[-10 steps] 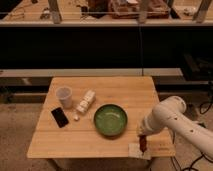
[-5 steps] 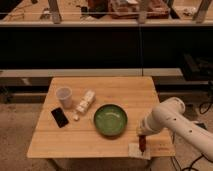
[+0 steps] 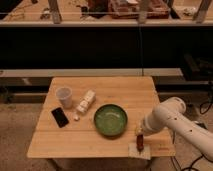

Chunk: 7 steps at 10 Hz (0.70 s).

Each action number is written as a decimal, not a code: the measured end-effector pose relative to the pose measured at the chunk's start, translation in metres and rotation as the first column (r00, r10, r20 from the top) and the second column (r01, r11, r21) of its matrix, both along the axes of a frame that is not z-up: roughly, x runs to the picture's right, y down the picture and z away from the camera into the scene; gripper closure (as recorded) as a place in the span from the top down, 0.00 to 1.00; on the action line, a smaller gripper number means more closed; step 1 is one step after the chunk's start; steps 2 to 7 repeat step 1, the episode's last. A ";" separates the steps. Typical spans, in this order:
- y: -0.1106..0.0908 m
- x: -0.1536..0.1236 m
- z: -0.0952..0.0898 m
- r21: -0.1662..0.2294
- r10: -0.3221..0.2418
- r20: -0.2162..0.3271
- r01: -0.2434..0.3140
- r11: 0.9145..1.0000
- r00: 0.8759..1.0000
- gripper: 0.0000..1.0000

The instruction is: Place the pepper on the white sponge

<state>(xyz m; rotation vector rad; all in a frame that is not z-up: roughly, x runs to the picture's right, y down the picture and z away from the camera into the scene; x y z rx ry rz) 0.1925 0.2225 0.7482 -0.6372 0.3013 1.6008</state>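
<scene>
Camera view
Tool (image 3: 139, 134): it hung low over the near right corner of the bench (image 3: 115, 87), at the end of the white arm (image 3: 172, 116) that reached in from the right. From where I stood I could not tell how wide it was set, or whether it gripped anything.
Pepper (image 3: 140, 143): dark red, directly below the tool tip and right up against it, lying on the pad; whether the tool had hold of it I could not tell.
White sponge (image 3: 138, 150): flat and pale, under the pepper and just below the tool, at the bench's front edge.
Green bowl (image 3: 110, 120): just to the left of the tool, close beside it, standing on the bench.
Row of white blocks (image 3: 85, 102): farther left of the tool, beyond the bowl, running diagonally.
Plastic cup (image 3: 64, 96): well apart from the tool, far to its left and farther back, upright.
Black phone (image 3: 60, 117): well to the left of the tool, lying flat in front of the cup.
</scene>
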 end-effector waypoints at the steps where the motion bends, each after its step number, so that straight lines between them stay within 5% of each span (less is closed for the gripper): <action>1: 0.002 0.002 0.001 -0.003 0.003 0.001 -0.003 1.000 1.000 0.41; 7: 0.002 0.002 0.001 -0.003 0.003 0.001 -0.003 1.000 1.000 0.41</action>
